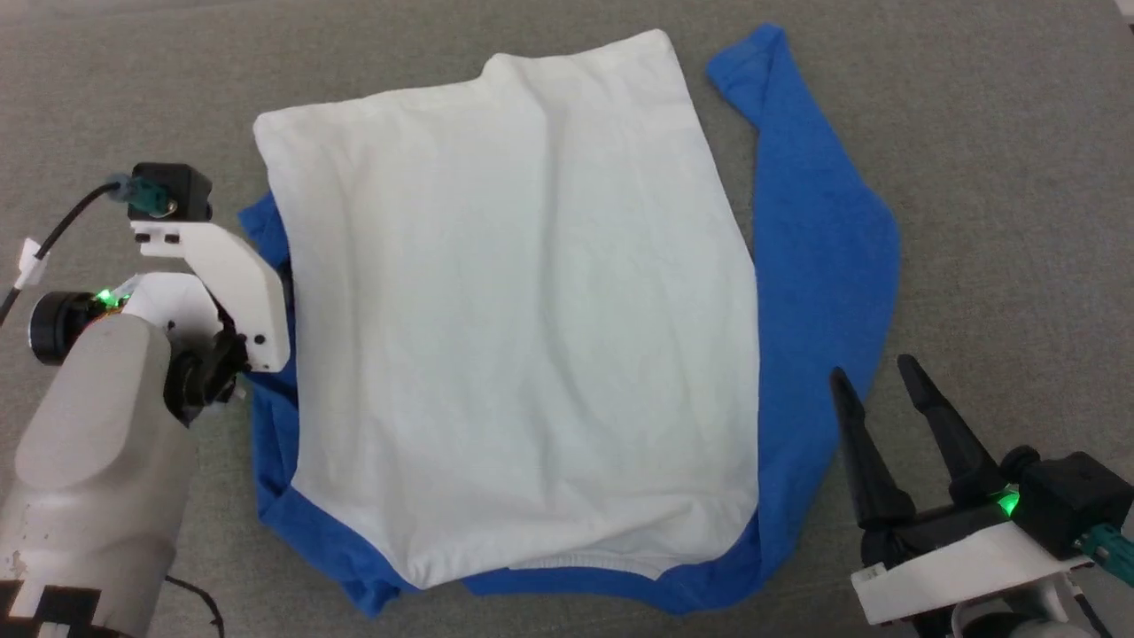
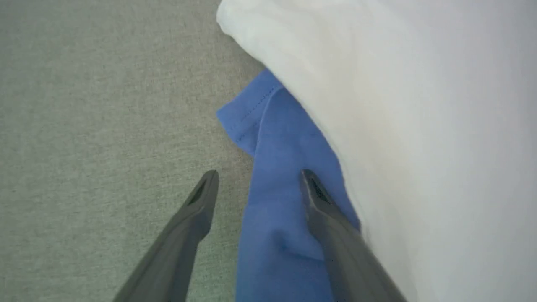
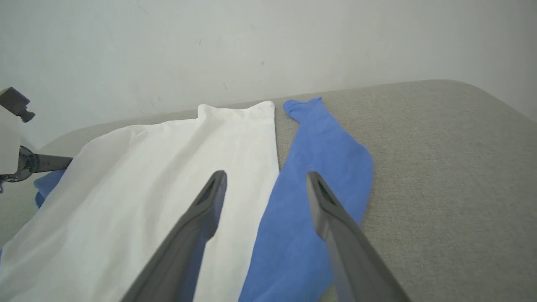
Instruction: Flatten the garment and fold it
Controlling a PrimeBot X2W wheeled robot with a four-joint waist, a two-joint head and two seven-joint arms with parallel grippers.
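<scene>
I'm seeing the soft white garment (image 1: 523, 337) lying flat, blue sleeve trailing right, grey woven tabletop (image 1: 1001, 177) open around. Left gripper (image 2: 258, 180) jaws standing spread, straddling the blue edge; right gripper (image 1: 873, 370) jaws spread, empty.

Soft white cotton garment with royal-blue band and trim (image 1: 523, 337): its white panel overlies the blue layer, and how far the blue cloth extends beneath the panel cannot be determined.

Left of the panel, in the head view, the white plastic camera bracket (image 1: 239, 283) covers the fingers of the left gripper (image 2: 259, 176).

In the left wrist view, the panel is blurred and cut off by the top and right edges.

Right of the panel, the white mount (image 1: 957, 567) behind the right gripper (image 1: 872, 369) is cut off by the bottom edge.

In the right wrist view, the panel's near end runs off the bottom edge.
</scene>
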